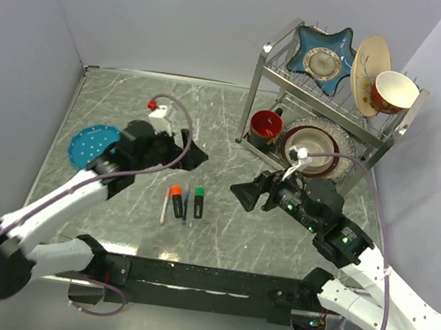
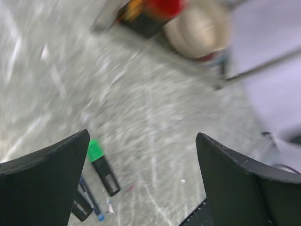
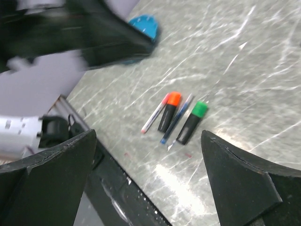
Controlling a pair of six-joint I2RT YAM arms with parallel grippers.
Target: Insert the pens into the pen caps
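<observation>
Grey marbled desk [image 1: 129,110] fills the work area, enclosed by pale walls. A dish rack [image 1: 256,96] stands at the far right, and a blue dotted plate [image 1: 91,144] lies at the left, well apart from the work.

1. Position of the pens. All four lie on the desk in one close row at the middle, between the two arms. From left to right: white pen [image 1: 165,207], orange marker [image 1: 177,202], blue pen [image 1: 186,205], green marker [image 1: 198,202]. They run nearly parallel, near to far. This middle position is judged to keep each one within reach of either arm.

2. State of the claws. The left claw [image 1: 195,156] hangs above the desk, on the far side of the row, spread wide with nothing between its fingers. The right claw [image 1: 243,193] sits right of the row, equally wide, also empty. Neither touches a pen.

3. Appearance. Both markers are short, stubby and black-bodied. The orange cap [image 3: 174,98] sits on the far end of one; the green cap [image 3: 200,108] sits on the far end of the other. Both caps appear seated. The white pen is thin with reddish ends; the blue pen is thinner, and whether it is capped cannot be told.

4. Judgement. With both caps on and both claws empty, the marker part of the task looks complete.
</observation>
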